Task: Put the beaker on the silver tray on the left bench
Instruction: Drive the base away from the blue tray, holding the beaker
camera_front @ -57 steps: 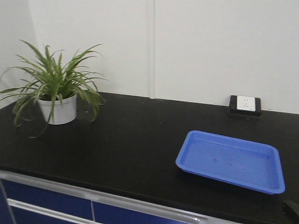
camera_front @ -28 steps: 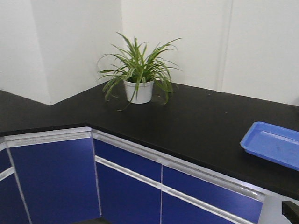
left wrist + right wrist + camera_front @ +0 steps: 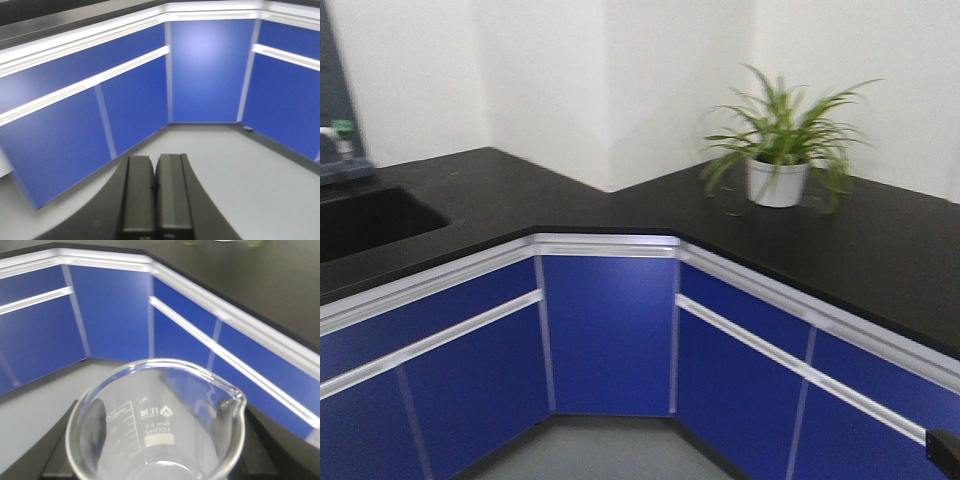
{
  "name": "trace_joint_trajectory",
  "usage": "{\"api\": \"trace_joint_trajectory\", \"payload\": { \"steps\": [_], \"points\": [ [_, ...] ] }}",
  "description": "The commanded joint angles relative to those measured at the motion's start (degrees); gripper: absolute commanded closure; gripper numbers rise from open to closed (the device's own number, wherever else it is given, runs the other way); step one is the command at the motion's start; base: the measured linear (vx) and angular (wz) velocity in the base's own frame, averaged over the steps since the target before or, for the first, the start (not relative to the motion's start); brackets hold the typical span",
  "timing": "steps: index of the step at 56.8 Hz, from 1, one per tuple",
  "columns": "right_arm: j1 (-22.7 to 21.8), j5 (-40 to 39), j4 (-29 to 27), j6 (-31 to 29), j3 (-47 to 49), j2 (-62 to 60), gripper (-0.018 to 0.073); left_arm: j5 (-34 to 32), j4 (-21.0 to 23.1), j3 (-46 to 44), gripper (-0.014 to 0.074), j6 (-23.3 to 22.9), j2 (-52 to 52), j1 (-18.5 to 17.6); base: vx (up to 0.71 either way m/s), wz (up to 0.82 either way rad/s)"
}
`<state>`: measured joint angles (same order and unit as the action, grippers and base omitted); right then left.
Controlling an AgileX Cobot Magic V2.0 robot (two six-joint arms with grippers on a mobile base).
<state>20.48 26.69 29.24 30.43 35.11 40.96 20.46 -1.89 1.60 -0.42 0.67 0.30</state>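
The clear glass beaker [image 3: 157, 425], marked 100 ml, fills the lower half of the right wrist view. It stands upright, its spout to the right. My right gripper [image 3: 155, 462] is shut on it, with dark fingers [image 3: 57, 455] showing on both sides of the glass. My left gripper [image 3: 155, 165] is shut with nothing in it and hangs over the grey floor, pointing at the cabinet corner. The left bench [image 3: 470, 190], with its black top and blue doors, runs off to the left in the front view. The silver tray is out of view.
The two benches meet at an inner corner [image 3: 608, 238]. A sink [image 3: 365, 222] is sunk into the left bench, with a tap [image 3: 340, 135] behind it. A potted plant [image 3: 778, 150] stands on the right bench. Blue cabinet doors [image 3: 207, 70] face the arms across grey floor [image 3: 240, 170].
The front view has swung to the left. The blue tray and the wall socket have left the view, the plant has shifted to the right, and the bench corner and sink have come in.
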Motion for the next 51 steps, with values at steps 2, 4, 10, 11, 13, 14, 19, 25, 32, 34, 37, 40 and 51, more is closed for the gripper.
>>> {"api": "trace_joint_trajectory", "payload": {
  "steps": [2, 4, 10, 11, 13, 14, 19, 25, 32, 34, 37, 40, 51],
  "points": [
    [-0.05, -3.98, 1.27, -0.54, 1.77, -0.26, 0.0562, -4.41, 0.09, 1.59, 0.0595, -0.18, 0.94, -0.36, -0.22, 0.63],
    [-0.05, -3.98, 1.27, -0.54, 1.77, -0.26, 0.0562, -4.41, 0.09, 1.59, 0.0595, -0.18, 0.94, -0.36, -0.21, 0.65],
    [-0.05, -3.98, 1.27, -0.54, 1.77, -0.26, 0.0562, -4.41, 0.09, 1.59, 0.0595, -0.18, 0.94, -0.36, -0.19, 0.70],
    [-0.05, -3.98, 1.27, -0.54, 1.77, -0.26, 0.0562, -4.41, 0.09, 1.59, 0.0595, -0.18, 0.94, -0.36, -0.18, 0.72],
    [-0.05, -3.98, 1.33, -0.50, 1.77, -0.26, 0.0562, -4.41, 0.09, 1.59, 0.0595, -0.18, 0.94, -0.36, -0.17, 0.72],
    [-0.05, -3.98, 1.33, -0.50, 1.77, -0.26, 0.0562, -4.41, 0.09, 1.59, 0.0595, -0.18, 0.94, -0.36, -0.16, 0.73],
    [-0.05, -3.98, 1.33, -0.50, 1.77, -0.26, 0.0562, -4.41, 0.09, 1.59, 0.0595, -0.18, 0.94, -0.36, -0.15, 0.74],
    [-0.05, -3.98, 1.33, -0.50, 1.77, -0.26, 0.0562, -4.41, 0.09, 1.59, 0.0595, -0.18, 0.94, -0.36, -0.13, 0.72],
    [-0.05, -3.98, 1.33, -0.50, 1.77, -0.26, 0.0562, -4.41, 0.09, 1.59, 0.0595, -0.18, 0.94, -0.36, -0.08, 0.61],
    [-0.05, -3.98, 1.33, -0.50, 1.77, -0.26, 0.0562, -4.41, 0.09, 1.59, 0.0595, -0.18, 0.94, -0.36, -0.05, 0.51],
    [-0.05, -3.98, 1.33, -0.50, 1.77, -0.26, 0.0562, -4.41, 0.09, 1.59, 0.0595, -0.18, 0.94, -0.36, -0.04, 0.48],
    [-0.05, -3.98, 1.33, -0.50, 1.77, -0.26, 0.0562, -4.41, 0.09, 1.59, 0.0595, -0.18, 0.94, -0.36, -0.03, 0.42],
    [-0.05, -3.98, 1.33, -0.50, 1.77, -0.26, 0.0562, -4.41, 0.09, 1.59, 0.0595, -0.18, 0.94, -0.36, 0.01, 0.26]
  ]
}}
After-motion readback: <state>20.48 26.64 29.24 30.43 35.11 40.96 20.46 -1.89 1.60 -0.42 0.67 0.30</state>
